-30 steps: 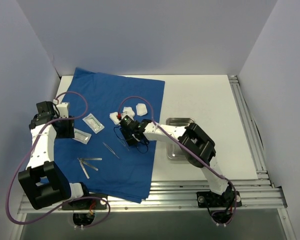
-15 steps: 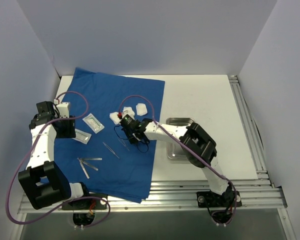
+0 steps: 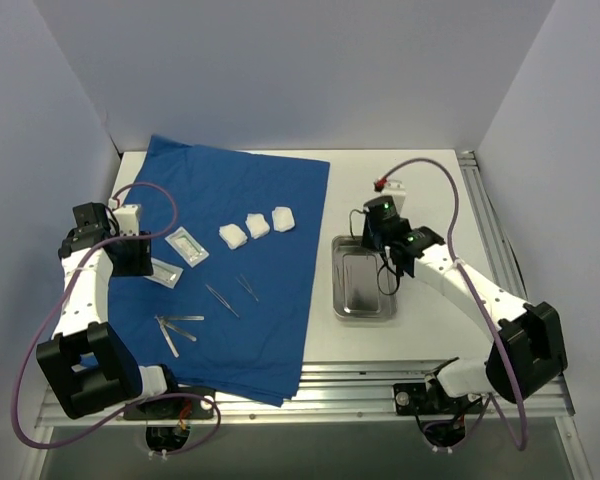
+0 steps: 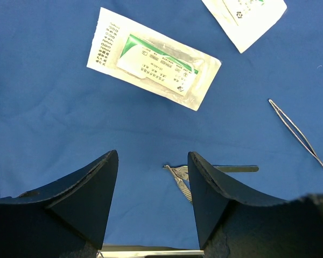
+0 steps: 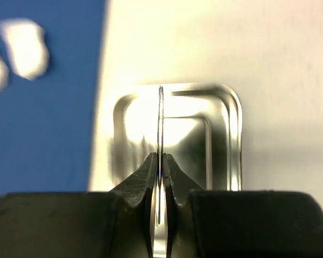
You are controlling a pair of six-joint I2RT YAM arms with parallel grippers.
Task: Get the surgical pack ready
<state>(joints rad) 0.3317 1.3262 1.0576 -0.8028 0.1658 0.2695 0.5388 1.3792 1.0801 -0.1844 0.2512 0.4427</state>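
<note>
The royal-blue cloth (image 3: 250, 195) lies spread on the table's left half. On it are three white gauze pads (image 3: 257, 226), two flat packets (image 3: 187, 246), and several thin metal instruments (image 3: 221, 300). The steel tray (image 3: 365, 300) sits on the bare table right of the cloth. My right gripper (image 3: 376, 238) hangs over the tray's far end. In the right wrist view it (image 5: 160, 160) is shut on a thin metal instrument (image 5: 161, 115), seen edge-on above the tray (image 5: 226, 140). My left gripper (image 3: 130, 255) is open and empty over the cloth (image 4: 54, 123), near a packet (image 4: 153, 67).
The left wrist view shows tweezers (image 4: 297, 133) and crossed instruments (image 4: 183, 178) on the cloth, with a second packet (image 4: 247, 16) at the top edge. White walls enclose the table on three sides. A metal rail (image 3: 500, 260) runs along the right edge.
My right gripper has swung from the middle of the cloth rightwards to above the tray, carrying a thin instrument. The left arm has not moved.
</note>
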